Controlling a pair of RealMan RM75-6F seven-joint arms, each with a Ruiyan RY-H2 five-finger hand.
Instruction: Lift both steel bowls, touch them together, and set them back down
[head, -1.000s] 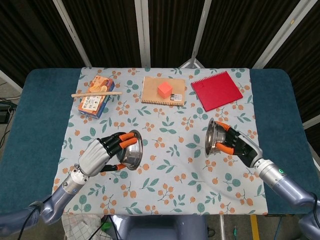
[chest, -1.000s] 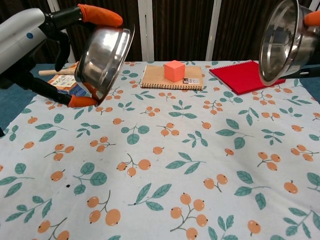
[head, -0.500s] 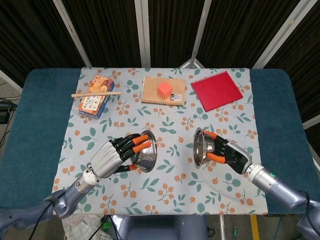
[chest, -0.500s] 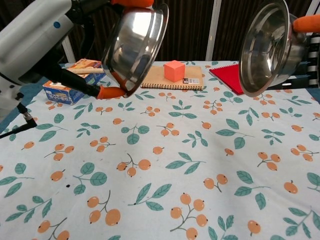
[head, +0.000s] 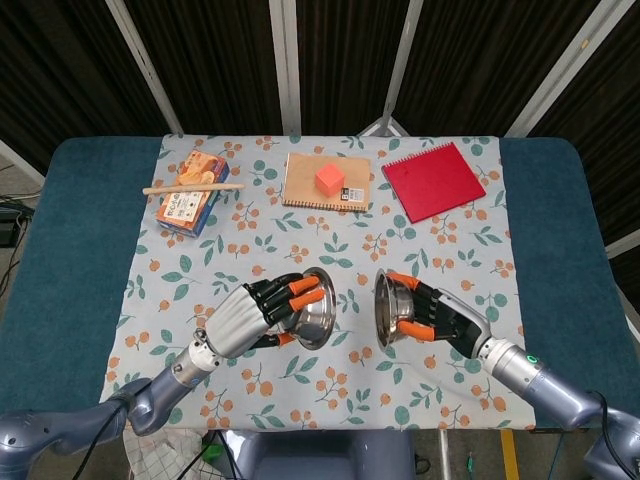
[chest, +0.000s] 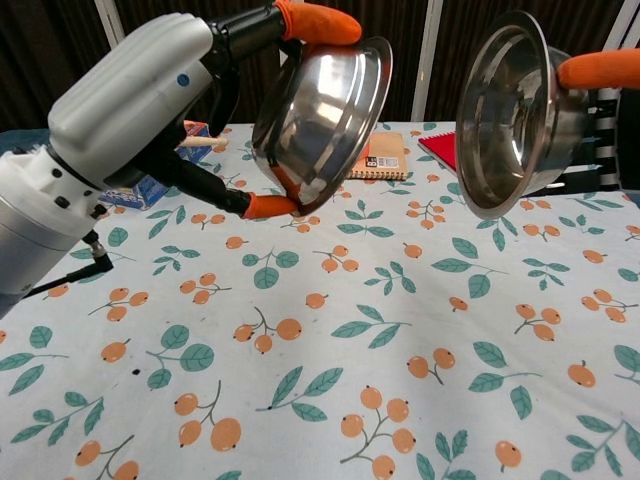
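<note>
- Dark slatted wall with pale metal struts behind; teal table covered by a white tablecloth printed with leaves and oranges.
- Left hand, grey shell, orange-tipped fingers, grasps the left steel bowl across its back, one fingertip over the top rim and one under the bottom rim.
- Left steel bowl is up off the cloth, tipped on its side, mouth facing the right hand.
- Right hand grasps the right steel bowl from behind; in the chest view only an orange fingertip at the rim and a dark part of the hand show.
- Right steel bowl is also lifted and on its side, mouth toward the left hand; rims are near each other with a gap between, not touching.
- Red notebook lies well beyond the right hand, spiral edge away from the robot.
- Brown notebook lies well beyond both hands, about between them.
- Snack box sits beyond the left hand, out to its outer side.
- Wooden stick rests across the top of the snack box.
- Orange cube sits on the brown notebook.
</note>
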